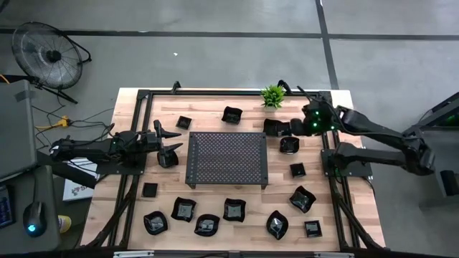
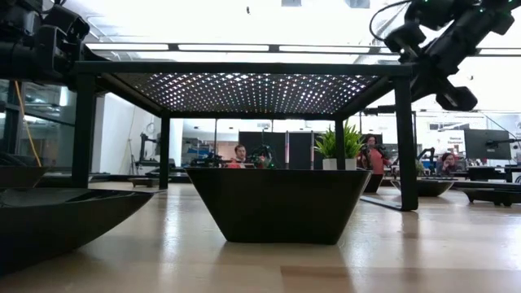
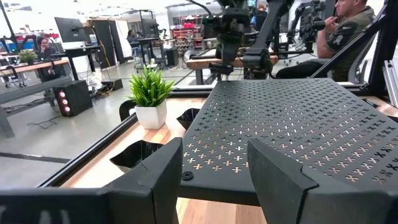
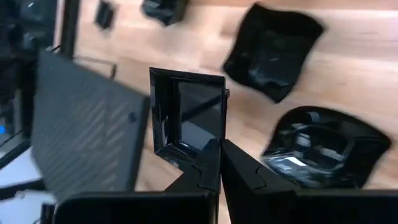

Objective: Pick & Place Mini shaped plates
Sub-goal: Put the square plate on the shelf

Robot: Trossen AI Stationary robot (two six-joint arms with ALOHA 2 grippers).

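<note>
Wooden table (image 1: pixel 358 215): perforated tray (image 1: pixel 226 159) bare, right gripper (image 4: pixel 219 149) pinching one square plate (image 4: pixel 189 118) beside it, left gripper (image 1: pixel 166 142) spread empty, other plates (image 1: pixel 234 209) scattered around.

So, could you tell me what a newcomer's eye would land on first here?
Probably the perforated tray at the table's centre, ringed by small black plates. Next, the right gripper, shut on a square plate beside the tray's far right corner, near the green plant.
</note>
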